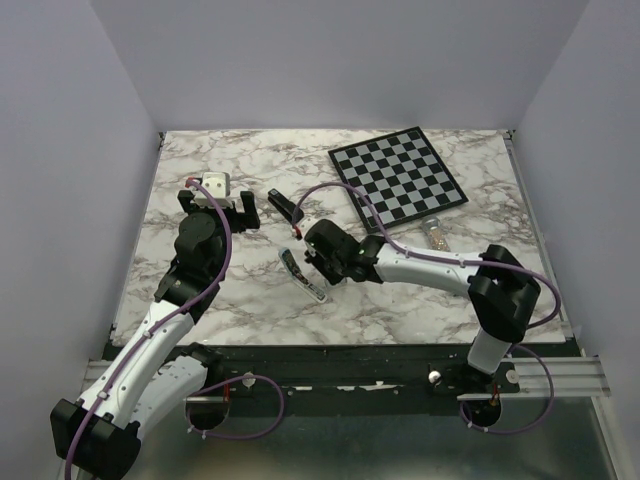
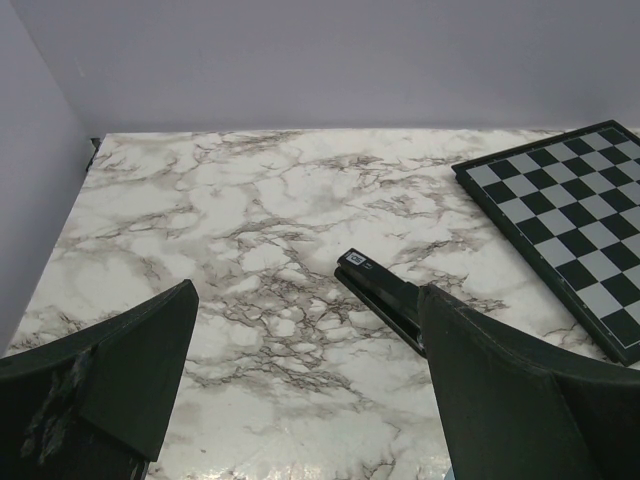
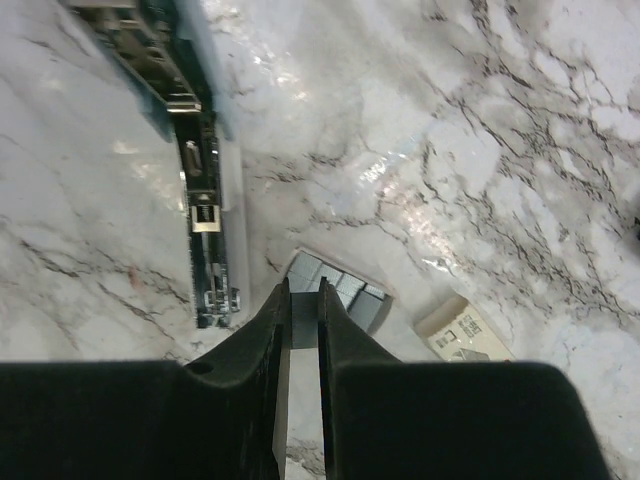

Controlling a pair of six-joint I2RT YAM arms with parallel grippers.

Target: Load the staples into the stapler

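The pale stapler lies opened out on the marble table. Its top arm [image 1: 285, 208] [image 2: 385, 295] points toward the back, and its metal channel [image 1: 303, 275] [image 3: 205, 230] lies nearer the front. My right gripper [image 1: 308, 255] [image 3: 303, 290] sits just to the right of the stapler, pointing down, shut on a short grey strip of staples [image 3: 305, 325]. Just beyond its fingertips is a small open tray with more grey strips [image 3: 350, 290]. My left gripper [image 1: 218, 208] [image 2: 307, 330] hovers to the left of the top arm, open wide with nothing between its fingers.
A small cream box [image 3: 460, 330] lies to the right of the staple tray. A black-and-grey chessboard [image 1: 397, 177] [image 2: 570, 220] lies at the back right. A clear tube of brownish beads [image 1: 437, 235] lies in front of it. Pale walls enclose the table on three sides.
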